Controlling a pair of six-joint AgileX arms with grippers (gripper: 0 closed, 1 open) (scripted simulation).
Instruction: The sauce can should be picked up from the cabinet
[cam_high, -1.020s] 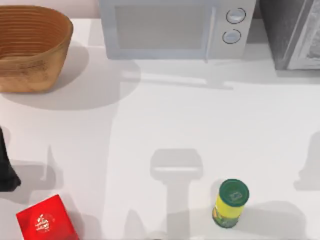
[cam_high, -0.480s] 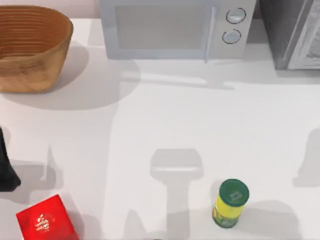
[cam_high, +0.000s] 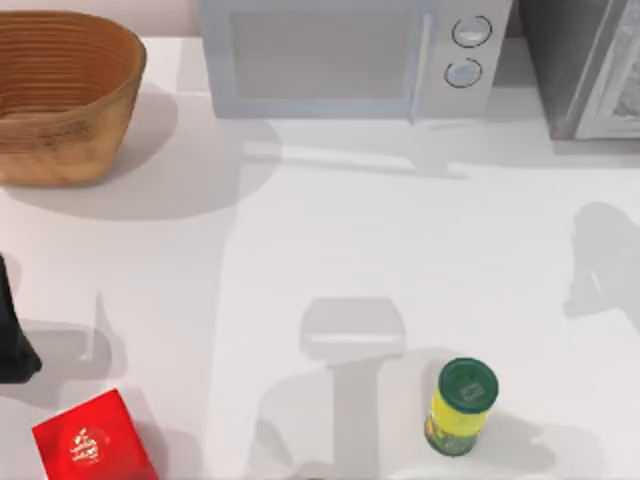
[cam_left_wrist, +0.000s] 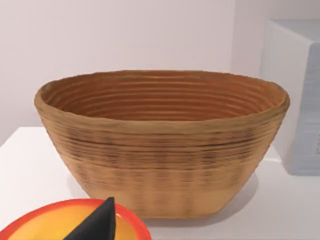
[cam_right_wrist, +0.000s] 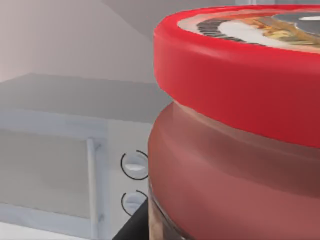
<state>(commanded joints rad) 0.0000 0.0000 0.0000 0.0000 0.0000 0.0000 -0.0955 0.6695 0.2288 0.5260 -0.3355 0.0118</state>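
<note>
Right up against the right wrist camera sits one sauce can (cam_right_wrist: 235, 130), red lid rim over red-brown sides, upright, with a dark bit of the right gripper (cam_right_wrist: 134, 227) at its base. Can't tell whether that gripper's fingers are clamped on the can or apart. Behind the can, farther off, one white microwave (cam_right_wrist: 65, 175) with two round knobs (cam_right_wrist: 134, 165). From above, no right arm body visible, just its shadow on the table's right side.

Left arm: parked at the near left edge of the table, dark part at (cam_high: 10, 335). In the left wrist view one dark fingertip (cam_left_wrist: 97, 225) pokes up over a red-rimmed orange-yellow surface; whether the left gripper's fingers are spread or closed can't be told.

Counts on the table (cam_high: 330, 230):
- one woven basket (cam_high: 62, 95), far left
- one microwave, far centre
- one grey cabinet (cam_high: 575, 60), far right, whitish front panel
- one yellow can with green lid (cam_high: 462, 405), near, right of centre, upright
- one red box (cam_high: 92, 440), near left, just beside the left arm
</note>
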